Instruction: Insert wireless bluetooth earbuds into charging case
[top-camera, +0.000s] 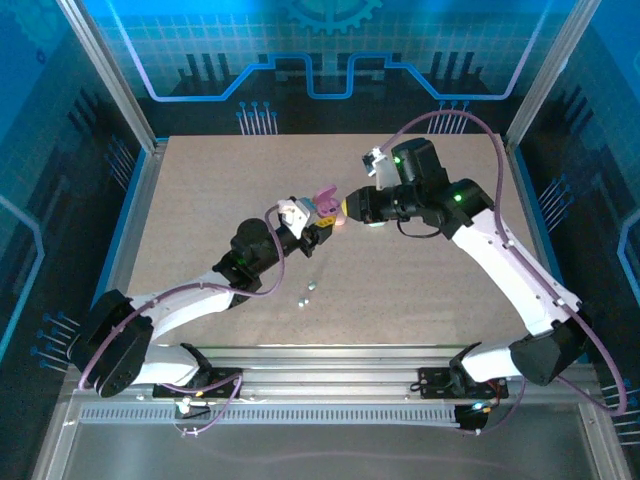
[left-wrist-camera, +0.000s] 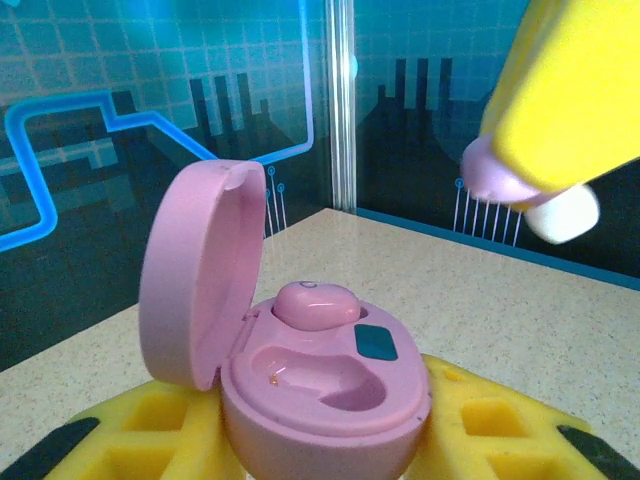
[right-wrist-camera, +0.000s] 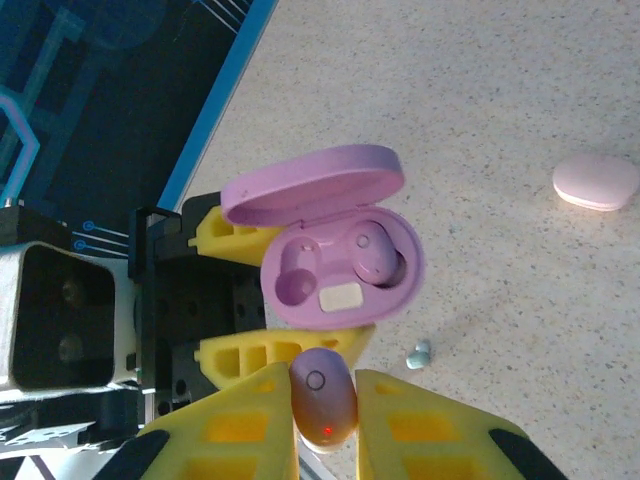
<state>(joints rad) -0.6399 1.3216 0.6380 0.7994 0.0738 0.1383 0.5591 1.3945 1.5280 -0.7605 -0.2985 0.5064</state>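
Your worktop (top-camera: 420, 280) is a speckled beige board, and both arms reach in over its middle, their tips close together. Your left hand (top-camera: 318, 232) is clamped on the pink charging case (left-wrist-camera: 320, 410), with a yellow finger pressed to each side of the base. The case sits upright with its lid (left-wrist-camera: 195, 270) swung open on the hinge. Your right hand (right-wrist-camera: 322, 425) hovers just beside the case, fingers pinched on the held earbud (right-wrist-camera: 322, 392). That earbud is pink with a small red light glowing on it, and it is not touching the case. Well apart on the worktop lies a closed oval case (right-wrist-camera: 596, 182) in pale pink. Inside the open case, the seated earbud (left-wrist-camera: 315, 303), also pink, rests in one socket, and the other socket (left-wrist-camera: 320, 378) lies open beside it. A tiny mint earbud (right-wrist-camera: 418, 353) lies on the worktop near the open case.
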